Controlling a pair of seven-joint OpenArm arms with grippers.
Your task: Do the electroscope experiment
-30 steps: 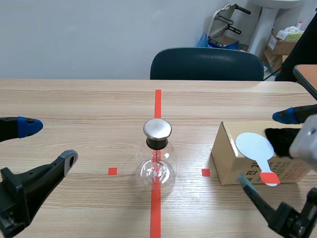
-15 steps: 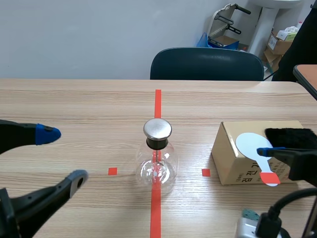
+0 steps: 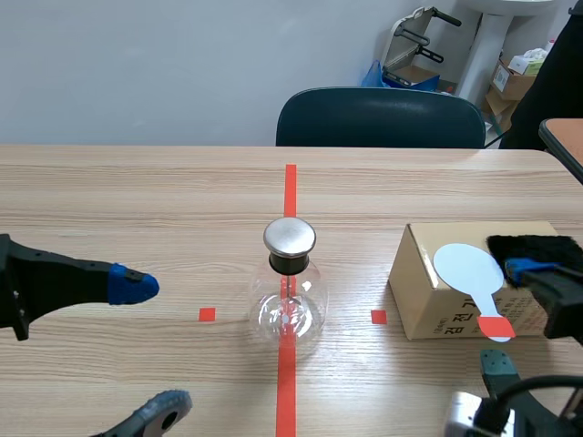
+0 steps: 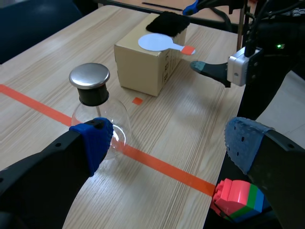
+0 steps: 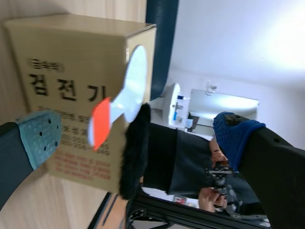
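One flask (image 3: 289, 305), one box (image 3: 424, 282), one paddle (image 3: 467, 269), one fur cloth (image 3: 539, 246).

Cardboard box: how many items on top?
2. A white paddle with an orange-red handle lies on the box top, handle overhanging the front; a black fur piece lies beside it. The box's right end is partly hidden.

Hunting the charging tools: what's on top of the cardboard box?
A white paddle with an orange-red handle end and a black fur piece lie on the cardboard box; the surface beneath them is hidden.
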